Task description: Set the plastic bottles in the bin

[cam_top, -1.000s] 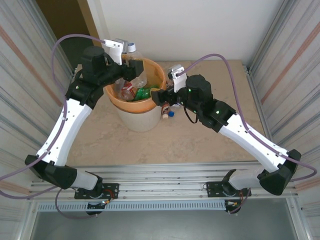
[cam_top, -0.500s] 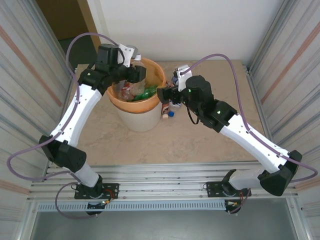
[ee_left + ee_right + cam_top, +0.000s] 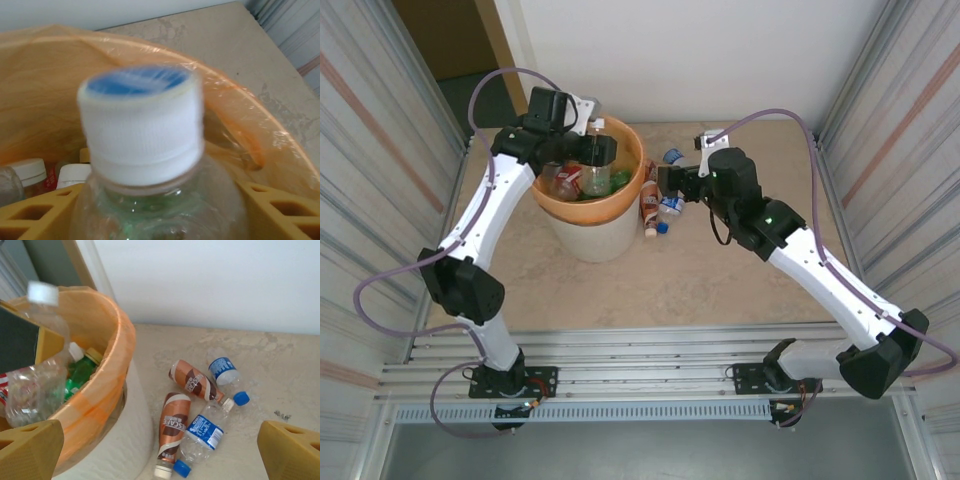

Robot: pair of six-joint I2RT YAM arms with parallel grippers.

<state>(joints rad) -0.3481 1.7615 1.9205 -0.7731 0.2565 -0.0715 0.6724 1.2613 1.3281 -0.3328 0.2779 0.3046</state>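
Note:
The bin [image 3: 590, 235] is an off-white bucket lined with an orange bag [image 3: 250, 120]. My left gripper [image 3: 595, 150] hangs over its mouth. A clear plastic bottle [image 3: 160, 200] with a white, blue-topped cap [image 3: 42, 292] stands between its yellow fingers [image 3: 280, 212]; the cap is blurred and the bottle looks loose, the jaws parted. A green bottle [image 3: 80, 372] and others lie inside the bin. My right gripper [image 3: 670, 185] [image 3: 160, 452] is open and empty above several bottles on the table: two brown ones [image 3: 175, 427] [image 3: 195, 382] and two clear blue-labelled ones [image 3: 202, 432] [image 3: 224, 372].
The loose bottles [image 3: 658, 207] lie just right of the bin, one [image 3: 672, 155] farther back. Ribbed metal walls [image 3: 890, 120] close both sides and a white wall [image 3: 720, 60] stands behind. Bare tabletop [image 3: 670, 285] stretches in front of the bin.
The left arm has swung farther over the bin and lowered the bottle toward its mouth, with its fingers parting. The right gripper drew back to the right, uncovering the bottles on the table.

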